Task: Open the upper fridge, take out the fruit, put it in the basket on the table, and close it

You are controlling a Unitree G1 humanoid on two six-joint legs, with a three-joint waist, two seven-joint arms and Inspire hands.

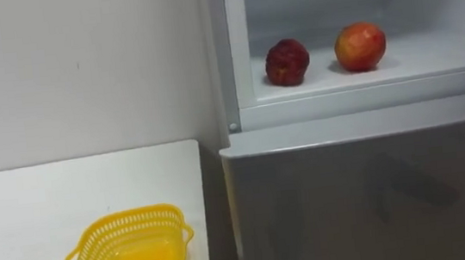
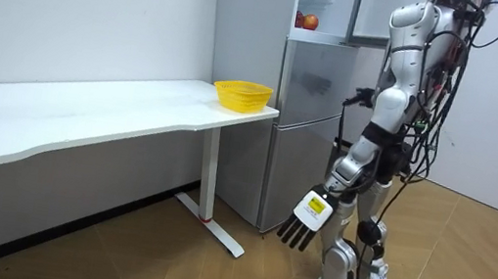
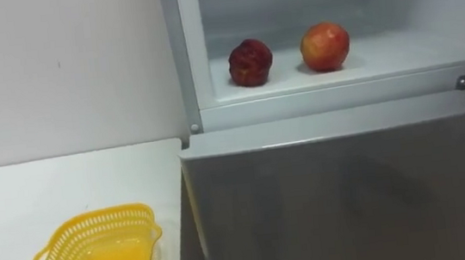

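The upper fridge compartment [image 1: 364,64] stands open. On its white shelf lie a dark red fruit [image 1: 287,62] on the left and a red-orange apple [image 1: 360,46] to its right, a little apart; both also show in the right eye view, the dark fruit [image 3: 250,62] and the apple [image 3: 325,46]. In the room view I stand facing the fridge [image 2: 306,118]. My left hand [image 2: 309,213] hangs low beside my leg, open, holding nothing. My right hand [image 2: 358,97] is raised at waist height toward the fridge, small and dark.
A yellow mesh basket [image 1: 128,252] sits empty on the white table [image 1: 67,199] left of the fridge, near the table's corner. The lower fridge door [image 1: 369,193] is closed. A white wall stands behind the table.
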